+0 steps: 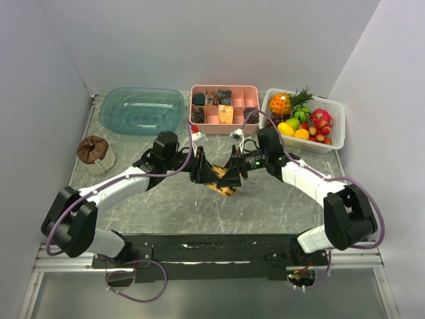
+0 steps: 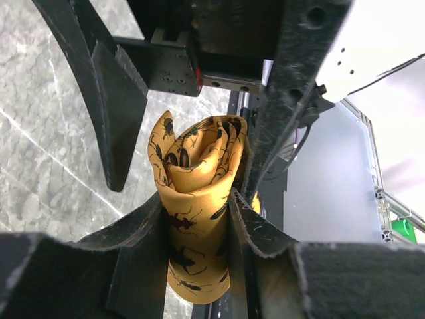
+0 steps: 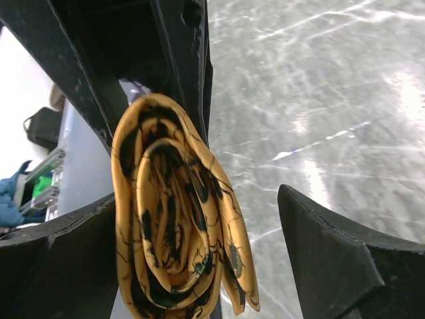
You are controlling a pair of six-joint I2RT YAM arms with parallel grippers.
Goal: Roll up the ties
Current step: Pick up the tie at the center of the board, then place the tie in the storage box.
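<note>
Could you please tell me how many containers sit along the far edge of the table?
3: a clear blue tub at far left, a pink divided tray in the middle, and a white fruit basket at far right. None appears hidden.

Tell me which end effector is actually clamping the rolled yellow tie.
The left end effector: its fingers press the tie roll from both sides. The right end effector stands open around the roll, with a clear gap at one finger.
</note>
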